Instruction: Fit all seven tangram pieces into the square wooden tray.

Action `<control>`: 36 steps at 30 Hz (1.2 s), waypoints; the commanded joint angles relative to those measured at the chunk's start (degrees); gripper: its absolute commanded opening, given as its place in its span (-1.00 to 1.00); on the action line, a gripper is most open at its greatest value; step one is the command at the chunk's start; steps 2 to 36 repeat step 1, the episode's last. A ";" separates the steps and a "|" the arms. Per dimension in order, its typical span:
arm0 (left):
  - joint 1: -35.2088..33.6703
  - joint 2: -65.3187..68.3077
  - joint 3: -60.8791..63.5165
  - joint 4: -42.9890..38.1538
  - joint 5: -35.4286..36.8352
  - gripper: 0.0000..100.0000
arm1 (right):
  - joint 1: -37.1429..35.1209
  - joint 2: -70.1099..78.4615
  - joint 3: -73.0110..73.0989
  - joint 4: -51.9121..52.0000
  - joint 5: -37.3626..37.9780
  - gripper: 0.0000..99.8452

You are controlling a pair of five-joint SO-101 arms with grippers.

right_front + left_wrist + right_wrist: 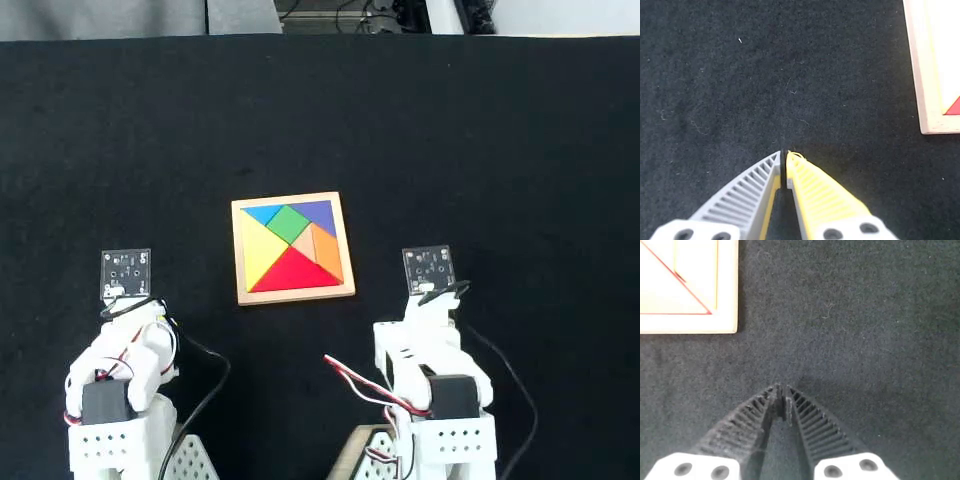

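Tray: the square wooden tray (293, 296) lies on the black tabletop (500, 150), between my two arms and a little ahead of them.
Pieces inside the rim: yellow triangle (258, 252), red triangle (297, 272), green square (290, 223), light blue triangle (262, 213), dark blue piece (318, 214), orange triangle (328, 252) and pale orange piece (303, 241).
Progress: I count seven colours filling the square, with no bare wood between them; I judge the task done, or all but done.
Left pincer: my left pincer (786, 156) has its tips pressed together on nothing, over the cloth and apart from the tray's rim (922, 75).
Right pincer: my right pincer (782, 392) is likewise closed and empty, near another corner of the tray (725, 325).
Hard to make out: the exact outlines of the dark blue and pale orange pieces, and whether every piece sits flush.
Cut off: the tray runs past the edge of both wrist views.
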 commanded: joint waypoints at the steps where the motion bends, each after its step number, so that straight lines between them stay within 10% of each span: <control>1: -0.40 -0.09 0.66 0.09 -0.09 -0.94 | -0.26 -5.23 0.04 0.35 0.26 -0.98; 36: -0.40 -0.09 0.66 0.09 -0.09 -0.94 | -0.26 -5.23 0.04 0.35 0.26 -0.98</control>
